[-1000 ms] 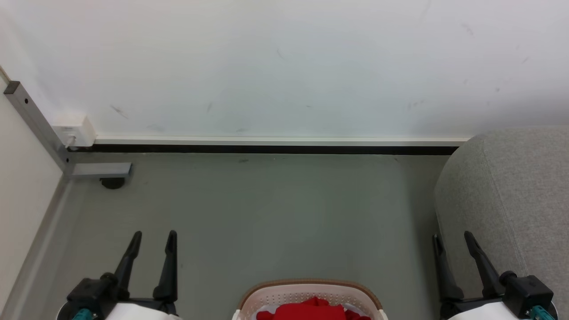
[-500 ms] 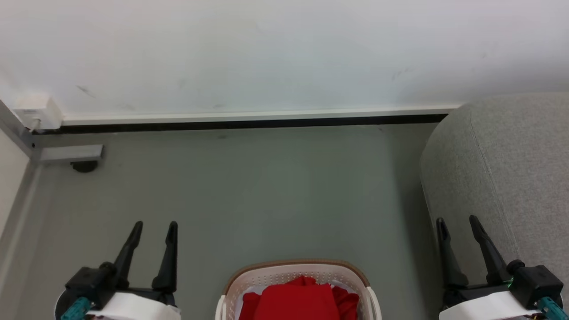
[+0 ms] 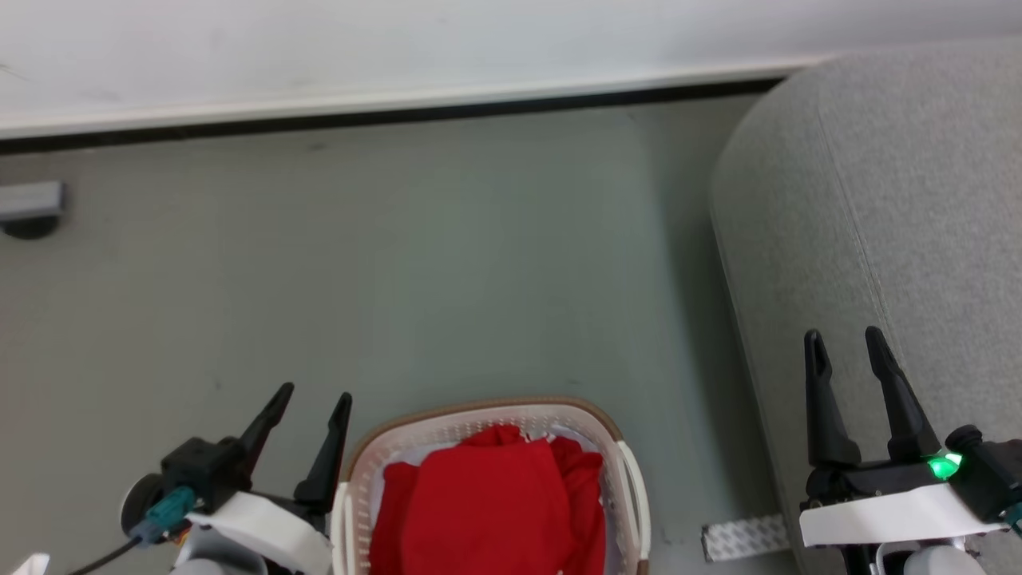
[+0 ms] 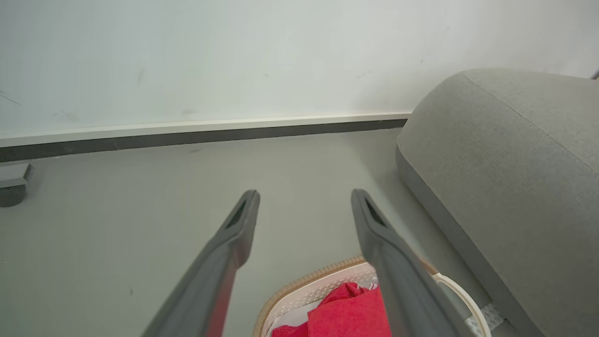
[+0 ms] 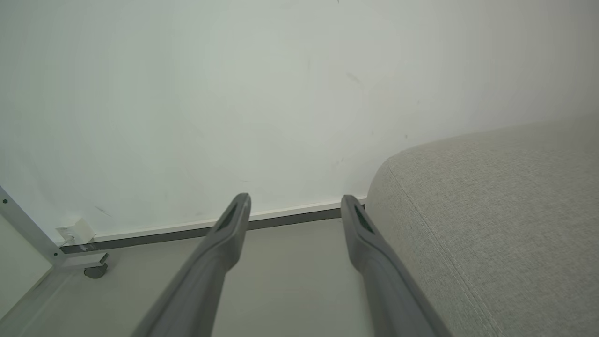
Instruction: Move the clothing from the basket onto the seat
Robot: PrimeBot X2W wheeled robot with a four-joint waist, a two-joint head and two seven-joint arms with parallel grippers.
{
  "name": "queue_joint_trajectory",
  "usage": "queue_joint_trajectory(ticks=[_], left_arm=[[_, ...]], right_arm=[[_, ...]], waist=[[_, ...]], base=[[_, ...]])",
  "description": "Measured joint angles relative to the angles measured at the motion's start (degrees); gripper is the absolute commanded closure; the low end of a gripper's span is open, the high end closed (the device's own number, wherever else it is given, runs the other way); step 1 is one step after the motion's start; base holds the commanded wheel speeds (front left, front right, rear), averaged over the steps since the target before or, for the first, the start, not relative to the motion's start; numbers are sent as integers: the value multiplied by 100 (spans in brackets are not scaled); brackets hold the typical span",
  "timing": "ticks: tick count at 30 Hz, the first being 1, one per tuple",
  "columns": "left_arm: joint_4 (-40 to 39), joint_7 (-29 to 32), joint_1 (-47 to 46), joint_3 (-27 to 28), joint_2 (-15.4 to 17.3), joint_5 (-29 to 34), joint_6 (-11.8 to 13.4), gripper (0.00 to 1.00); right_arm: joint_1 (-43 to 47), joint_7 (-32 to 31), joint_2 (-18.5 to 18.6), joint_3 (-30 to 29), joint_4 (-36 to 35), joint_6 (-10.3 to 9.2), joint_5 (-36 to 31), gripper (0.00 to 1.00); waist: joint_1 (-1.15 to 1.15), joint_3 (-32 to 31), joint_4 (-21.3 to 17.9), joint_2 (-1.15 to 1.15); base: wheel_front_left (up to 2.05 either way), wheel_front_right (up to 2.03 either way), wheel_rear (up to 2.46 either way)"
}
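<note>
Grey-green floor (image 3: pixel 399 263) runs ahead of you to a white wall. Between your grippers sits the oval cream perforated plastic basket with a brown rim (image 3: pixel 479 409), bright red fabric clothing (image 3: pixel 487 511) heaped inside; the frame edge hides its long axis. To its right, the light grey upholstered sofa (image 3: pixel 918 200) has its rounded arm pointing at the wall. Your left gripper (image 3: pixel 313 395) and right gripper (image 3: pixel 844 337) hold their fingers apart, empty.
</note>
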State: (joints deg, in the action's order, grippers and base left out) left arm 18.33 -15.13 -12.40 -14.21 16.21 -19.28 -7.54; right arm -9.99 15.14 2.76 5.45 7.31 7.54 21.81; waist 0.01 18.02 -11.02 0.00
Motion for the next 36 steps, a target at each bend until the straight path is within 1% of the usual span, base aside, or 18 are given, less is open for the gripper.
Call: queue_joint_trajectory(ticks=[5,9,14,22,29,36], left_arm=[[374,0,-324,-538,275,-160,0,0],[751,0,-568,-1094,446,-307,0,0],[1406,66,-976,-1878,563,-591,0,0],[2172,405,-1760,-3048,761,-776,0,0],[2739,615,-2282,-3955,751,-725,0,0],[3223,920,-2737,-4519,793,-687,0,0]], right_arm=[[-53,0,0,-15,-190,0,85,0],[-108,0,1,-38,-325,0,119,0],[-162,0,3,-86,-466,0,138,0],[-302,0,2,-124,-701,0,157,0],[-355,0,3,-83,-876,0,275,0],[-381,0,4,33,-1028,0,511,0]], waist=[[0,358,-247,0],[0,608,-437,0],[0,909,-611,0],[0,1397,-800,0],[0,1774,-998,0],[0,2212,-1229,0]], base=[[0,0,0],[0,0,0],[0,0,0],[0,0,0],[0,0,0],[0,0,0]])
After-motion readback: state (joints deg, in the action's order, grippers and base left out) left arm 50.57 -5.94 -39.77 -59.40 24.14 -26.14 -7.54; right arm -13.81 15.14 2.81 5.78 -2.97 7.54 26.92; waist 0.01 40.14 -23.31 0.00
